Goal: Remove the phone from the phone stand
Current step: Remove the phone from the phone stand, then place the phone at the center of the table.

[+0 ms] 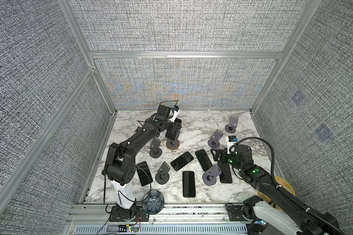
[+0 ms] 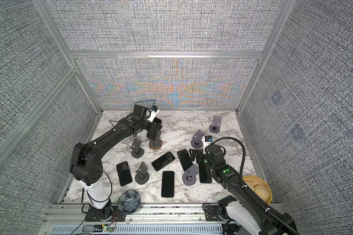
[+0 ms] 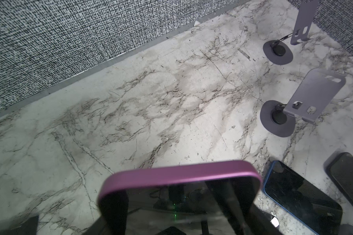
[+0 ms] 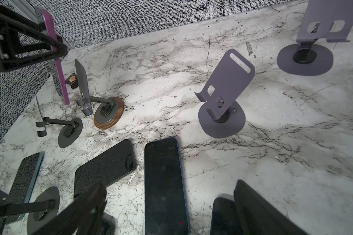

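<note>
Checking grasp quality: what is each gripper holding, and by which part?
The left gripper is shut on the pink-edged phone, clamping its two long edges around the middle. The right gripper is open and holds nothing.

- I see grey woven fabric walls [image 1: 171, 30] on three sides.
- Aluminium rails [image 1: 183, 55] frame them.
- The worktop [image 1: 200, 126] is white marble-patterned, scuffed, evenly lit.

The table [image 1: 198, 126] is smooth, marble-patterned, faintly shiny and scuffed; the walls [image 1: 171, 26] look like rough woven cloth; the frame [image 1: 185, 54] is brushed metal. The phone [image 3: 179, 173] has a matt pink rim and glossy glass; the stand [image 4: 107, 112] has a wood-grain ring round its base; the purple stands [image 4: 230, 75] at right look like matt metal.
</note>
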You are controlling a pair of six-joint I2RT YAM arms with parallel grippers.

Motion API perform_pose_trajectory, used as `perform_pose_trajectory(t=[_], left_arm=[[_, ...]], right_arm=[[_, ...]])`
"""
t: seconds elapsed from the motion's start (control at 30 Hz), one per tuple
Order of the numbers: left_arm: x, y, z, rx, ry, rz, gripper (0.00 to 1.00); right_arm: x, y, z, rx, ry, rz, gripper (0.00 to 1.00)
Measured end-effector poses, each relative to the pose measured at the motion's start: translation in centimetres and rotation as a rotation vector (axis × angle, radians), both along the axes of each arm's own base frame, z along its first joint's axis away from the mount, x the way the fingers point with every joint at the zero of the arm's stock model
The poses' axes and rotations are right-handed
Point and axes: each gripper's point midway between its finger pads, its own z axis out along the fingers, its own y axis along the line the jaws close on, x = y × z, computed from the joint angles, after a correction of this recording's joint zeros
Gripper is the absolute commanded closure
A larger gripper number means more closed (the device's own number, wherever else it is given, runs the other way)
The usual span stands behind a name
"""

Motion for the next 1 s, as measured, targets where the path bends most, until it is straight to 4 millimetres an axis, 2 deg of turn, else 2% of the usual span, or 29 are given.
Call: perform_pose_trajectory(t=[0.17,0.4,0.63,0.83,1.0], left_arm=[[-0.3,-0.8,3.2,-0.047,-0.029,-0.004,0.47],[-2.4,-4.8,5.2,-0.091,-0.035,-0.088,0.48],[-4.3,-9.9,2.3,-0.081,0.025,-0.196,0.48],[-4.1,-12.0,0.9,-0.068,0.040,-0.222,0.48],[-3.9,-13.7,-2.4,-0.041,0.084,-0.243,0.48]], right_arm=[[0.0,-0.2,0.3,-0.001,-0.010,-0.009,0.01],[0.0,-0.9,1.0,-0.007,-0.038,-0.042,0.01],[-0.4,-2.3,1.1,-0.022,-0.057,-0.107,0.01],[-0.7,-3.1,1.3,-0.021,-0.072,-0.147,0.01],[-0.8,-3.5,1.4,-0.023,-0.078,-0.161,0.01]])
